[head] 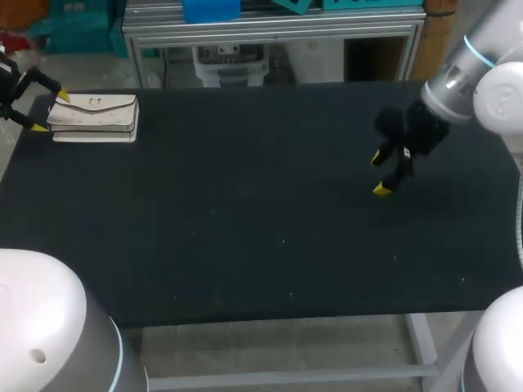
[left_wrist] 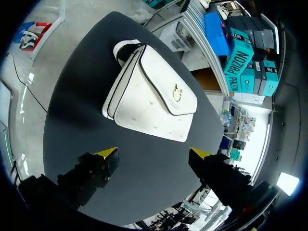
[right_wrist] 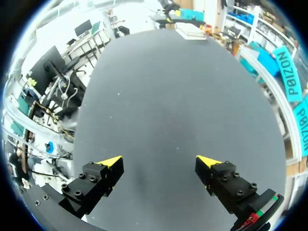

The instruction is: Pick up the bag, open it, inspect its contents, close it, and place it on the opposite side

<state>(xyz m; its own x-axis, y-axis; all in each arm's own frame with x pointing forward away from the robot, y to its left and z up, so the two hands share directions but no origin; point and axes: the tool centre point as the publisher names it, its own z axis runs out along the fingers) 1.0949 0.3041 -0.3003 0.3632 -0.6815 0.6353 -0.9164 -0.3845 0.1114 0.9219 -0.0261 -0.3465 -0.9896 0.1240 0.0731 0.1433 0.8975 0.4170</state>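
A white flap bag (head: 94, 117) with a small gold clasp lies flat at the far left corner of the black table (head: 245, 212). My left gripper (head: 49, 110) stands open right at the bag's left end, its yellow tips on either side of that end without touching. In the left wrist view the bag (left_wrist: 153, 94) lies just ahead of the open left gripper (left_wrist: 154, 154), flap shut. My right gripper (head: 381, 172) hangs open over the right part of the table, holding nothing. In the right wrist view the open right gripper (right_wrist: 159, 161) faces bare table, and the bag (right_wrist: 190, 30) shows far ahead.
A metal-frame shelf (head: 270, 37) stands just behind the table's back edge. The black tabletop (right_wrist: 178, 96) stretches wide between the two grippers, with nothing else lying on it.
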